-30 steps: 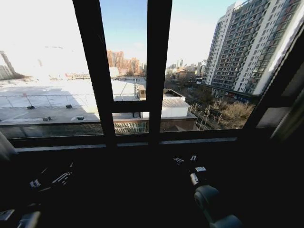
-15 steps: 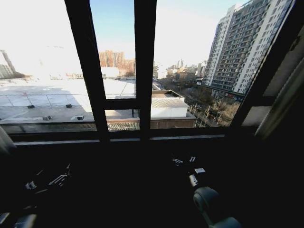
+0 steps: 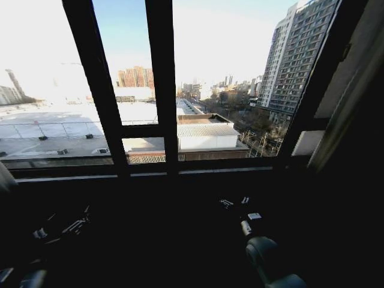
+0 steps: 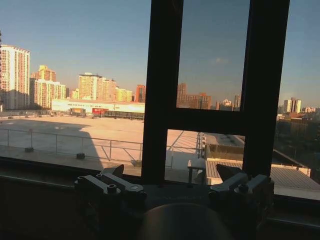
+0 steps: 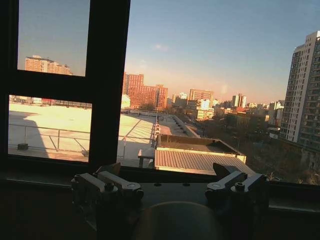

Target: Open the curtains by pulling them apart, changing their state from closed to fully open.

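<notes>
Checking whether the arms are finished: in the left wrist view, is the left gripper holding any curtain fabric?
No: the left gripper has its fingers spread with nothing between them, facing the dark window frame.

Ahead of both pincers: dark window frame bars (image 3: 161, 90), upright and crosswise, with glass between; no passage. Left pincer (image 4: 170, 175), fingers spread wide: a sill (image 4: 45, 167) just in front. Right pincer (image 5: 167, 172), fingers spread wide: open dark space around it. Beyond the right pincer's outer side: a pale curtain (image 3: 351, 102) gathered at the frame edge.
</notes>
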Robot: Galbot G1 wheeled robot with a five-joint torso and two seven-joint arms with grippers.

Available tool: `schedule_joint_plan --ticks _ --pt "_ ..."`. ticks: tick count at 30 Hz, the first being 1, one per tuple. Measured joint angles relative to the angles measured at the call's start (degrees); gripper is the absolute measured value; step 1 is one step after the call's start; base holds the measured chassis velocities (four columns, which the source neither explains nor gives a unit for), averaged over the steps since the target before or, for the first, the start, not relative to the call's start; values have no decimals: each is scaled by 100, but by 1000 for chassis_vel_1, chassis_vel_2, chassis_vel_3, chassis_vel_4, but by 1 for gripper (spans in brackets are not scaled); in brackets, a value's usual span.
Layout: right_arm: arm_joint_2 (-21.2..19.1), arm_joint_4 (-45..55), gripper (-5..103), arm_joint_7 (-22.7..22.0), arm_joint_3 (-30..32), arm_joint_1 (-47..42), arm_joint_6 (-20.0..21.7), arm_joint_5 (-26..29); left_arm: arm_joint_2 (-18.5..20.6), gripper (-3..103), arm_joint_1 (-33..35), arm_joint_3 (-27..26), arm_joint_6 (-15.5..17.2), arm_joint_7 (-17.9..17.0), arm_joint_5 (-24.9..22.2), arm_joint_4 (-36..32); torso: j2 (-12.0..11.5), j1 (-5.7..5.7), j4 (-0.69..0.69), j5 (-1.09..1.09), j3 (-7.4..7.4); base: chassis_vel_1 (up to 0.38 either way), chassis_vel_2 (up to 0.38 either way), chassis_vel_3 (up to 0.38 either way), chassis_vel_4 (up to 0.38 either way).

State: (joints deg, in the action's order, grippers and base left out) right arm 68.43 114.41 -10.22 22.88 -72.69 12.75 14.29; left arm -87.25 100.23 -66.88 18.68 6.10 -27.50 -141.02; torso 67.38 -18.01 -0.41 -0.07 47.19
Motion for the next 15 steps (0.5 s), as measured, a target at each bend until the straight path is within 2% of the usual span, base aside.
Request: schedule_joint_plan --ticks 2,8,15 --pt "-6 -11 100 2 -13 -1 0 -12 -16 100 12 -9 -34 -1 3 13 0 -1 -1 7 0 44 88 -44 -115" --pt "-31 -10 100 22 -14 -56 24 -170 -23 100 17 -23 -67 -1 6 35 0 1 -3 12 0 0 9 -6 -3" --pt "-12 43 100 22 -26 -126 56 -268 -2 100 64 -59 -140 -2 3 73 0 1 -2 6 0 0 0 0 0"
